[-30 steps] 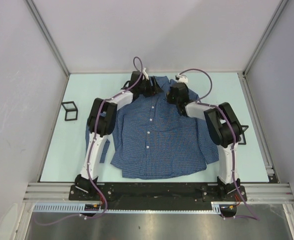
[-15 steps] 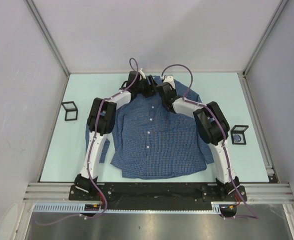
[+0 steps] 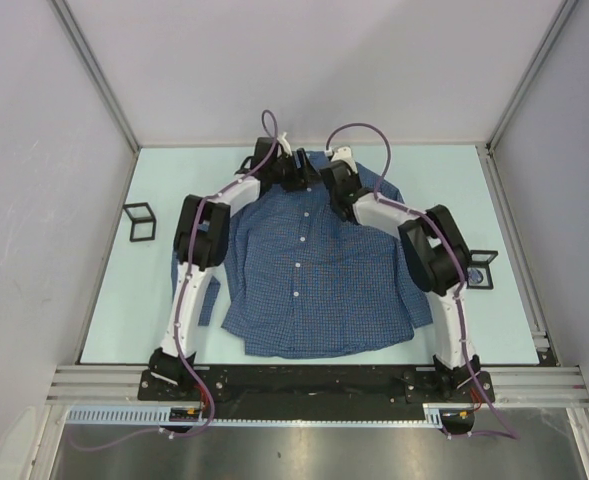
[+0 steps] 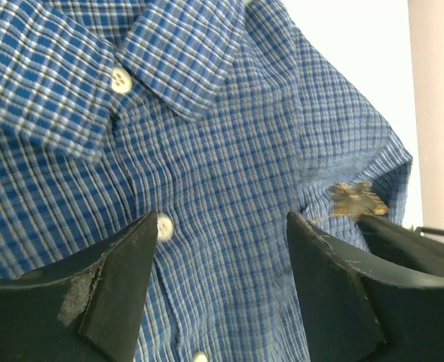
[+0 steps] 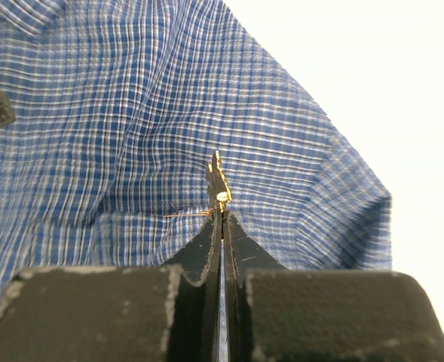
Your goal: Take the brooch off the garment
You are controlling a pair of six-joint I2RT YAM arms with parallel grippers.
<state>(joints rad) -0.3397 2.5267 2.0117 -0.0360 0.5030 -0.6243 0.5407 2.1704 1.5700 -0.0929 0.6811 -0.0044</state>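
Swung a little toward 3 o'clock at the right elbow since half a second ago, now overlapping the small black frame [image 3: 482, 268] near the table's [image 3: 114, 300] 3 o'clock edge; hardly stirred on the left side.

Starting at 9 o'clock: a second black frame [image 3: 139, 222], well apart from the shirt [image 3: 304, 270], which lies flat mid-table with its collar toward 12 o'clock.

Reaches in from 10 o'clock with the left claw [image 3: 296, 170], over the collar. From the left wrist, shows that claw [image 4: 222, 222] gaping wide and gripping nothing, one white button [image 4: 163, 226] just beside its left finger [image 4: 124, 286] and another button [image 4: 120, 79] under the collar [image 4: 176, 53]. Places the brooch [image 4: 356, 200] at 3 o'clock there, gold and flower-like, standing off the checked cloth near the shoulder.

Comes in from 2 o'clock with the right claw [image 3: 336, 180], just beside the left one. Pinches that claw [image 5: 222, 215] tight on the brooch's [image 5: 218, 181] lower edge, fingers pressed together, ornament edge-on above the tips. Leaves the cloth puckered beneath, a thin gold line running toward 9 o'clock; whether pinned through cannot be told.
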